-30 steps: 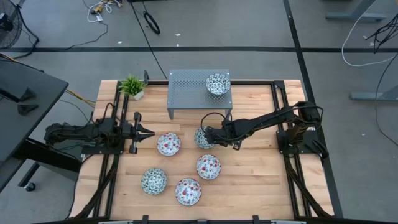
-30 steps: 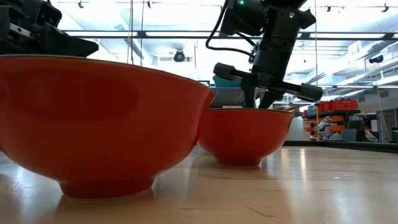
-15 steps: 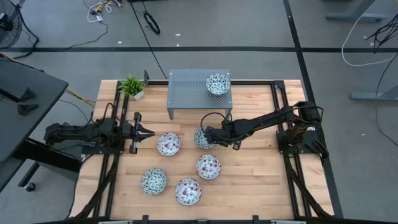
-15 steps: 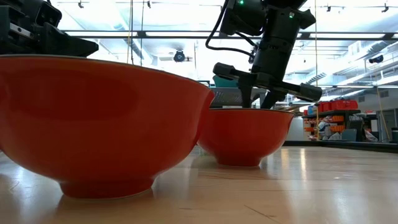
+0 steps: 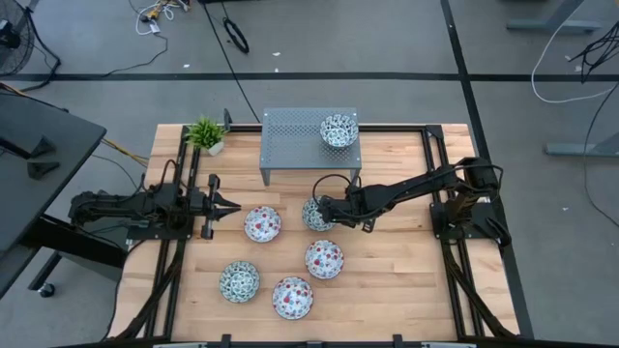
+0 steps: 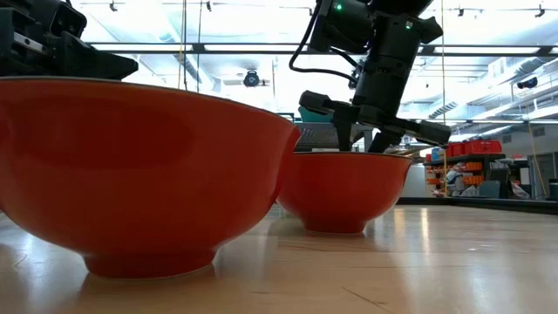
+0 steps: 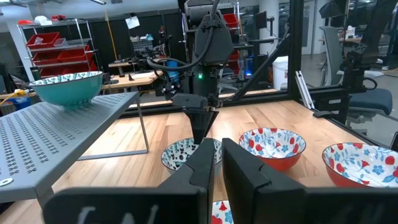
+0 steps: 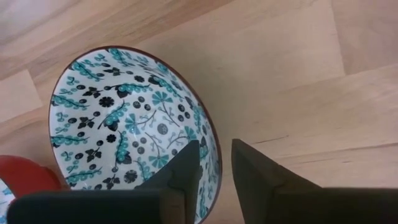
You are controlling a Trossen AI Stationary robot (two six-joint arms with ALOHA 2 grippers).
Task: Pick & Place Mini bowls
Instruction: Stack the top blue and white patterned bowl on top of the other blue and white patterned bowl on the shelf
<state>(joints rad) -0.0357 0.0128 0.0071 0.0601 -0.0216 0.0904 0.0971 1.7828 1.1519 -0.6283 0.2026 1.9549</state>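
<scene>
A green-patterned mini bowl (image 5: 315, 215) (image 8: 124, 118) rests on its base on the wooden table, in front of the grey perforated stand (image 5: 290, 140). My right gripper (image 5: 323, 207) (image 8: 216, 152) points steeply down over its rim, open, with one finger inside the bowl and one outside; a gap shows on both sides of the rim. Another green bowl (image 5: 338, 130) sits on the stand's top. Two red bowls (image 5: 262, 224) (image 5: 324, 259), a green one (image 5: 239, 281) and a third red one (image 5: 292, 297) stand on the table. My left gripper (image 5: 235, 203) (image 7: 217, 152) waits at the left, level and shut.
A small potted plant (image 5: 205, 133) stands at the far left corner. The red bowl (image 8: 18, 177) sits close beside the green one under my right gripper. Bare wood lies to the right of the bowls, toward the right arm's base (image 5: 464, 213).
My right gripper has opened: its fingers have spread apart over the green bowl's rim while the hand stayed where it was. The bowl has not moved.
</scene>
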